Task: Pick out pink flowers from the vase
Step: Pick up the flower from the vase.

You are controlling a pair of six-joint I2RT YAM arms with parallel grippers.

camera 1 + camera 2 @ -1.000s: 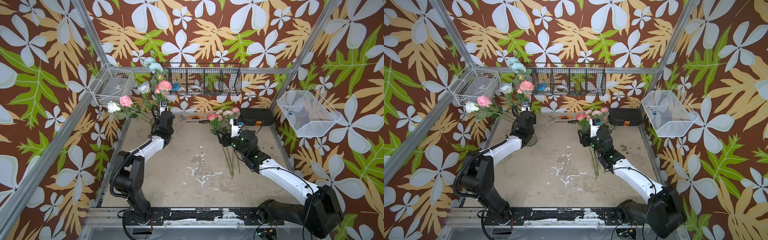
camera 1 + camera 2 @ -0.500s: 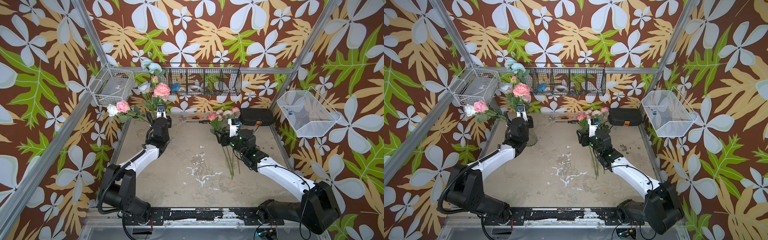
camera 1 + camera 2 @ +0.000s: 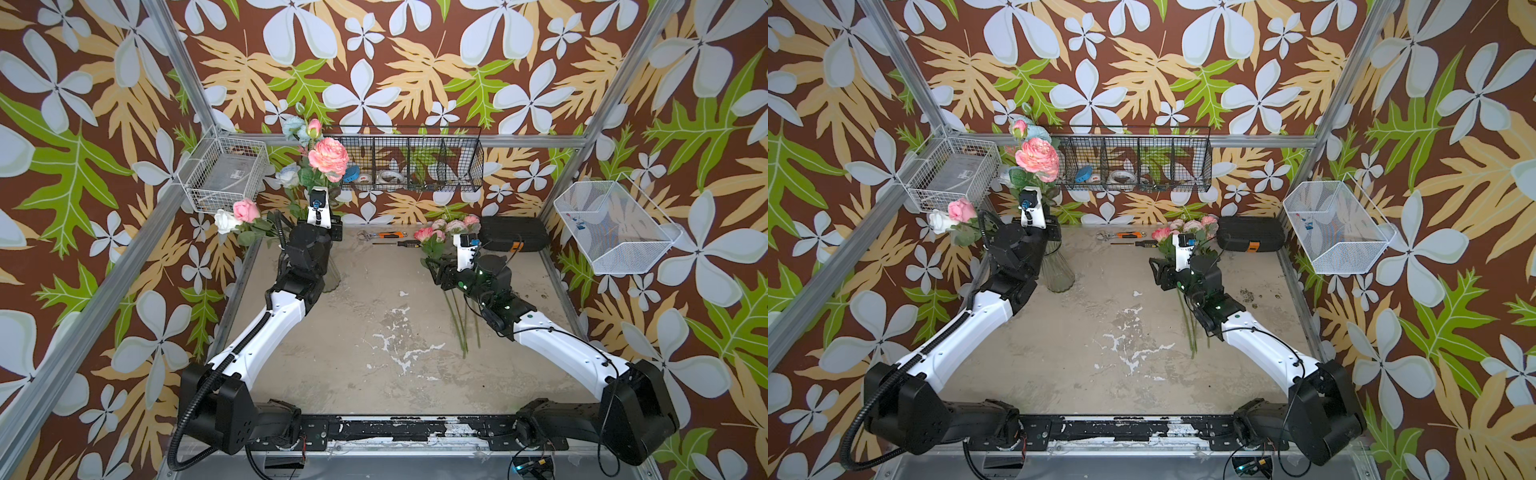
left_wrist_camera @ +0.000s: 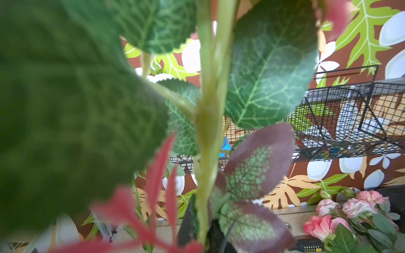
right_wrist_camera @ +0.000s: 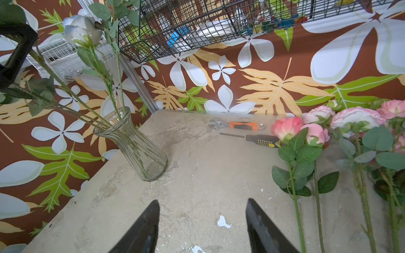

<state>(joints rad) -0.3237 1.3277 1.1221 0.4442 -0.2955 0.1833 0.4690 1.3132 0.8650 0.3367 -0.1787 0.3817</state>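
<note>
Pink flowers (image 5: 287,128): at least five lying on bench (image 5: 197,175), exact count unclear; three more by vase (image 5: 135,149): big coral bloom (image 3: 328,156), bud (image 3: 314,124), rose (image 3: 246,210). White rose (image 3: 226,221): one. Pale blue blooms (image 3: 293,124): two. Wire baskets (image 3: 411,164): three. Wrench (image 3: 380,235), screwdriver (image 3: 399,244), black case (image 3: 513,239): one each.

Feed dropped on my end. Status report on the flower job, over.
Left pincer shut on stem of big pink flower, above vase. Right pincer open, empty, over table. Other pink flowers lie beside it. Leaves crowd the held stem.
</note>
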